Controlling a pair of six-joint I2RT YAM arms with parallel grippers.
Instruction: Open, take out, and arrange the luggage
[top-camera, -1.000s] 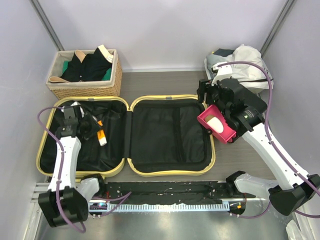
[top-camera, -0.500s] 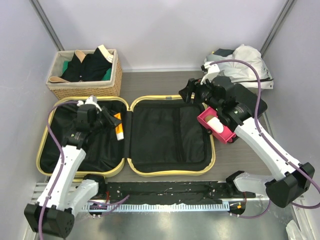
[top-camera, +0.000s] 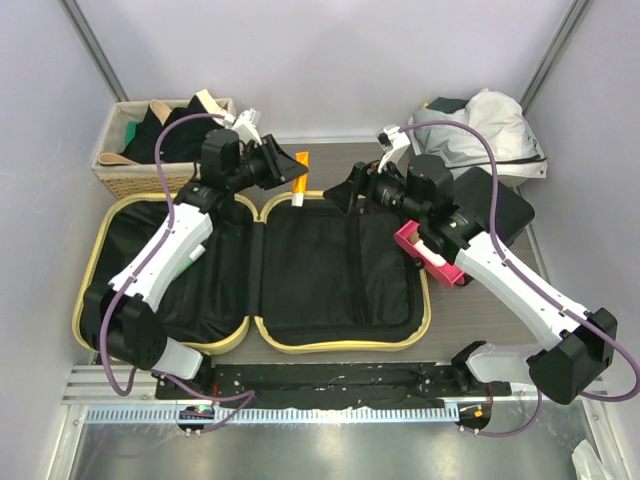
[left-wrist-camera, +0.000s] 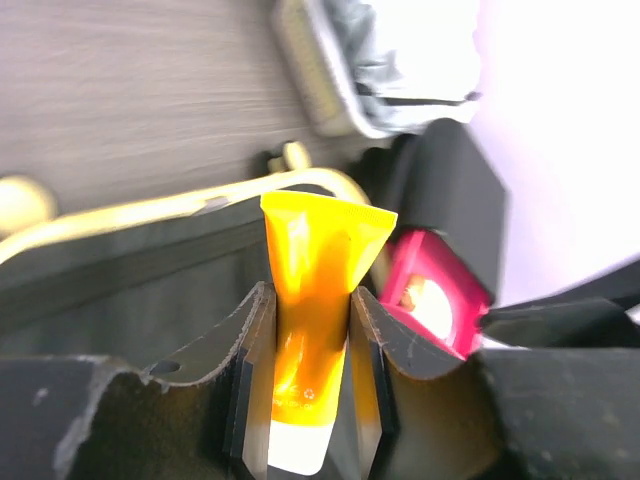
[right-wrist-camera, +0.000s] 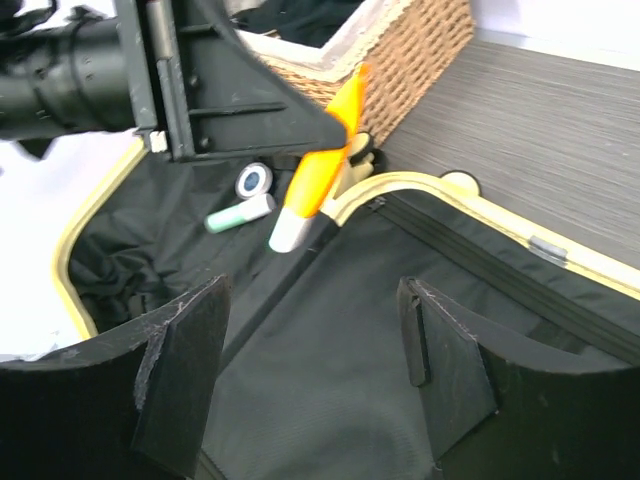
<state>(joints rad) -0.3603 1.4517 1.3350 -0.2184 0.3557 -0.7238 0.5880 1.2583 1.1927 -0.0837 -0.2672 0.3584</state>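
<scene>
The suitcase (top-camera: 340, 346) lies wide open and flat across the middle of the top view, reaching towards the left edge. It is a hard shell in pale yellow with rounded corners. Its two halves sit side by side, joined by a hinge line running up the centre. Both are lined in black fabric, with the yellow rim framing each half. The right half shows a zip line down its lining, and the left half's lining looks rumpled.
</scene>
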